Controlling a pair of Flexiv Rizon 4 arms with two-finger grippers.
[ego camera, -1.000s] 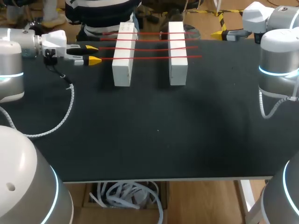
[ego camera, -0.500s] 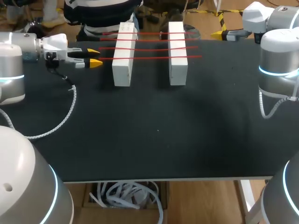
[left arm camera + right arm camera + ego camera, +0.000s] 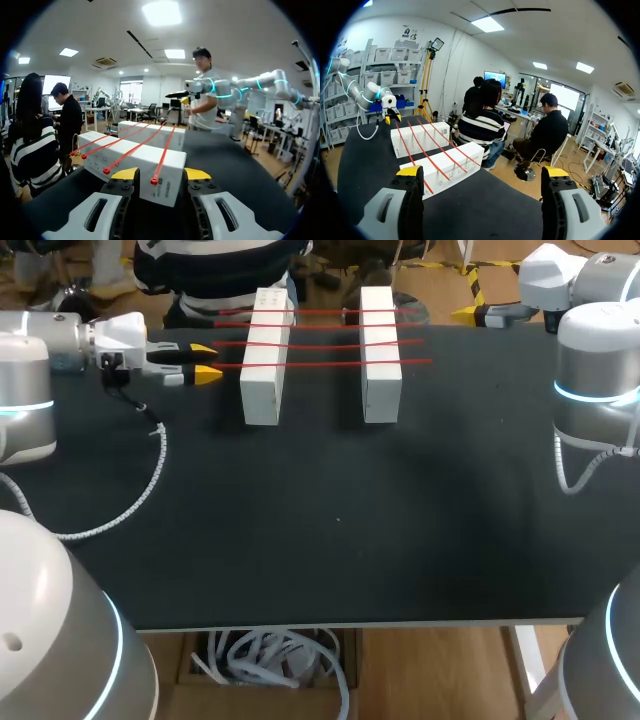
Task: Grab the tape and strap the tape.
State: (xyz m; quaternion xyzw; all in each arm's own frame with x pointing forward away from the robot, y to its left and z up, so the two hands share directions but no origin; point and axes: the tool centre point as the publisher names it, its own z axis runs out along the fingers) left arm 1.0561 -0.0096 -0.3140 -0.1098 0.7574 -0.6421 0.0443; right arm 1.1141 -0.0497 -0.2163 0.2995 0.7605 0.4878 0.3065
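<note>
While red tapes (image 3: pixel 320 342) cross both white boxes (image 3: pixel 262 390), left fingers (image 3: pixel 125 173) and right fingers (image 3: pixel 410 171) gape.

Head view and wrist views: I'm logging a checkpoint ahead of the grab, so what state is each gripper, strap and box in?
Left gripper: open, empty, just short of the strap ends.
Right gripper: open wide, empty.
Red straps: four, lying straight across both boxes, none gripped.
White boxes: two, lying flat, parallel, apart.
</note>
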